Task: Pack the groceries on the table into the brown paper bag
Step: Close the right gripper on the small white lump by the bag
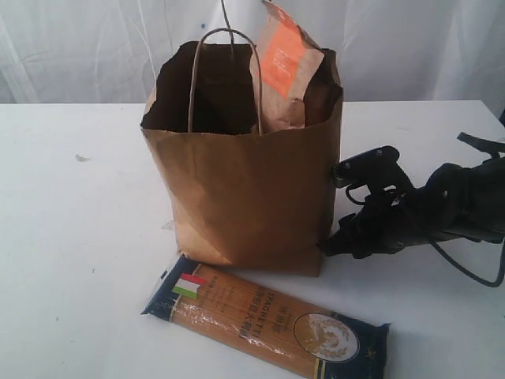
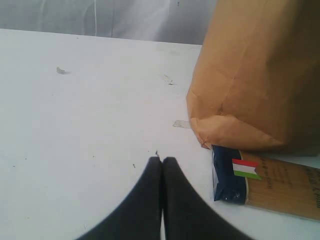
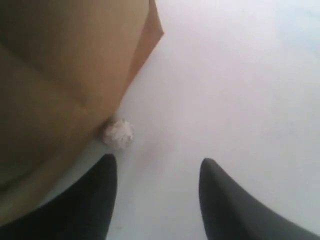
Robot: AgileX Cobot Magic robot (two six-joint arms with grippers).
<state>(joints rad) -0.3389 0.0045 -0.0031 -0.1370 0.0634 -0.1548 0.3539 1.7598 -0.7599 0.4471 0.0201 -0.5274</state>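
Note:
The brown paper bag (image 1: 237, 189) stands upright mid-table with a brown-orange pouch (image 1: 288, 71) sticking out of its open top. A long spaghetti pack (image 1: 260, 320) lies flat on the table (image 1: 71, 260) in front of the bag; its dark end with a flag label (image 2: 232, 175) shows beside the bag's bottom corner (image 2: 250, 90). My right gripper (image 1: 338, 207) is low at the bag's right side, open, with nothing between its fingers (image 3: 158, 160). My left gripper (image 2: 162, 161) is shut and empty over bare table, left of the pack's end.
A small scuff mark shows on the table beside the bag's base (image 3: 60, 75), just ahead of one right fingertip. White curtains hang behind the table. A cable trails from the right arm (image 1: 465, 272).

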